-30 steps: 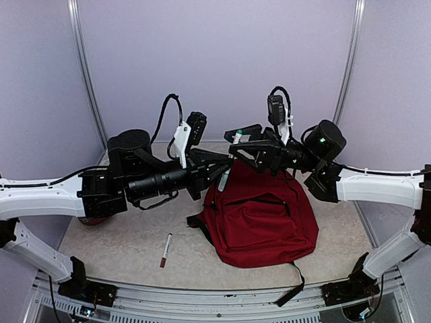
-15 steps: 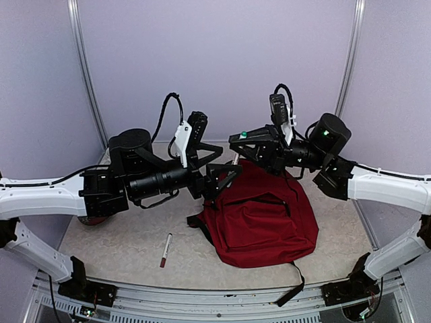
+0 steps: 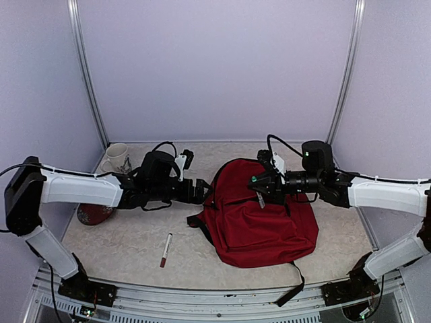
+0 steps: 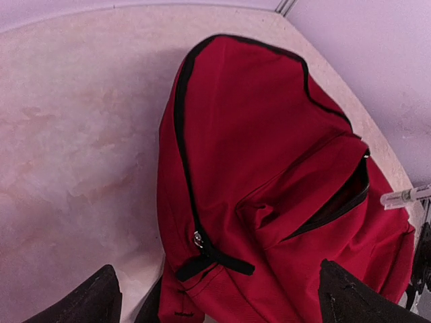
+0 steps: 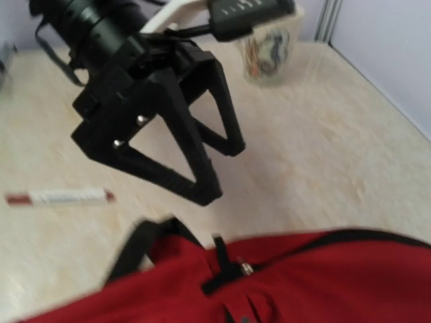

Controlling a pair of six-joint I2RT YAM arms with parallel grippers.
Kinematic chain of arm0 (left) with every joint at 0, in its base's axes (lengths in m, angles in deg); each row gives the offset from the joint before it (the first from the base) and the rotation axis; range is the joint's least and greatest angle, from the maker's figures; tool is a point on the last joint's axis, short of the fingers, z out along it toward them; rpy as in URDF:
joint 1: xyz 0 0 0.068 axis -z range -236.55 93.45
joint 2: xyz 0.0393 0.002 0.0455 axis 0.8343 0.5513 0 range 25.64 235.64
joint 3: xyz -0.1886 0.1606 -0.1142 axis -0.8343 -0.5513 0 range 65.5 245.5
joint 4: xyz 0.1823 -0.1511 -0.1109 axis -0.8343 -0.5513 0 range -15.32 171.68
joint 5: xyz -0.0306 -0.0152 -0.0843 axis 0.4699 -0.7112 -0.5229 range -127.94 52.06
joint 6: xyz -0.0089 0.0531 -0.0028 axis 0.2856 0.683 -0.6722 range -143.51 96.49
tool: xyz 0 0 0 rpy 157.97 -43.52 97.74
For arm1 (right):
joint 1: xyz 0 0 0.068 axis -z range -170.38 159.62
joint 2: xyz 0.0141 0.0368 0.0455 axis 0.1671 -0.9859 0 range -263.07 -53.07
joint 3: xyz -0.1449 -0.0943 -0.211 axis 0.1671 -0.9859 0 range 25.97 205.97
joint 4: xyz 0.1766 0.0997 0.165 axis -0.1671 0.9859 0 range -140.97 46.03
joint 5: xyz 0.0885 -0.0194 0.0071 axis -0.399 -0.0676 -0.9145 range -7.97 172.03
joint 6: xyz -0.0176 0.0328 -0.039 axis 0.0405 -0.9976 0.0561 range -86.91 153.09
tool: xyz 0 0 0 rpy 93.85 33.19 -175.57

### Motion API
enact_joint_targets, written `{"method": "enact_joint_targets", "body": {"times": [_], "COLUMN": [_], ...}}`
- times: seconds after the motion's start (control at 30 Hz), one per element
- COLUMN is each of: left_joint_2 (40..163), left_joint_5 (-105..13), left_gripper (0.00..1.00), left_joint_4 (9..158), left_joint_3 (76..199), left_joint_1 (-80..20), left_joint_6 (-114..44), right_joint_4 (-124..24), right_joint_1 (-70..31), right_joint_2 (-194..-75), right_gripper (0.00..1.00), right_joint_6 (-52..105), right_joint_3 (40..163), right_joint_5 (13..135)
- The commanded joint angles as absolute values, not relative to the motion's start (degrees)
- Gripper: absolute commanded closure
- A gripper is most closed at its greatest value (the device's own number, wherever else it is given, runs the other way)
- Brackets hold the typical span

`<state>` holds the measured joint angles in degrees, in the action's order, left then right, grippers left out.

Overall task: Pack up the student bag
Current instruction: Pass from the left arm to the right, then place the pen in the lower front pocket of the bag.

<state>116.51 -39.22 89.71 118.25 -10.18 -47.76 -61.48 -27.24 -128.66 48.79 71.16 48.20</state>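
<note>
The student bag lies flat at the middle right of the table, dark red with black zips. Its front pocket zip gapes partly open. My left gripper hovers wide open just off the bag's left edge, empty, above a black zipper pull. The right wrist view shows the same left gripper with spread fingers. My right gripper hangs over the bag's upper middle, shut on a white marker with a green cap. That marker pokes in at the left wrist view's right edge. The right gripper's own fingers are out of its wrist view.
A red-capped marker lies on the table left of the bag. A patterned mug stands at the back left, a dark red round object under the left arm. A black strap trails toward the front edge.
The left gripper let go of the green-capped marker, opened wide and drew back left and down. The right gripper closed on the marker and lowered it over the bag.
</note>
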Motion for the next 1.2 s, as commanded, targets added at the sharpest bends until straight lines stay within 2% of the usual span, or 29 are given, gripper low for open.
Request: {"method": "enact_joint_targets", "body": {"times": [0.0, 0.23, 0.4, 0.63, 0.73, 0.77, 1.1, 1.17], "left_joint_2": [124.27, 136.34, 141.94, 144.24, 144.11, 143.93, 142.71, 142.76], "left_joint_5": [-49.85, -61.20, -66.57, -69.27, -69.46, -69.24, -67.16, -66.99], "left_gripper": [0.01, 0.01, 0.17, 0.67, 0.97, 1.00, 1.00, 1.00], "left_joint_4": [92.80, 101.60, 104.14, 106.07, 106.34, 106.50, 104.34, 103.71], "left_joint_3": [122.37, 126.75, 129.35, 130.40, 130.44, 130.26, 131.12, 131.46], "left_joint_1": [-13.14, -17.72, -18.60, -18.90, -19.06, -19.03, -19.28, -19.28], "left_joint_6": [-48.25, -50.23, -51.55, -52.89, -53.09, -53.08, -50.25, -49.80], "right_joint_4": [-62.99, -65.26, -66.09, -67.52, -62.49, -60.29, -34.79, -30.72], "right_joint_1": [-25.35, -23.16, -20.88, -20.56, -20.68, -20.70, -22.15, -22.93], "right_joint_2": [-132.65, -134.20, -133.50, -137.66, -139.19, -139.29, -141.11, -142.35], "right_gripper": [1.00, 1.00, 1.00, 1.00, 1.00, 1.00, 1.00, 0.97], "right_joint_6": [57.50, 59.51, 59.89, 61.29, 63.56, 64.11, 66.66, 66.66], "right_joint_3": [72.29, 74.60, 73.01, 70.88, 72.23, 72.61, 79.18, 81.03], "right_joint_5": [51.45, 47.74, 47.79, 49.39, 50.67, 51.32, 62.62, 64.98]}}
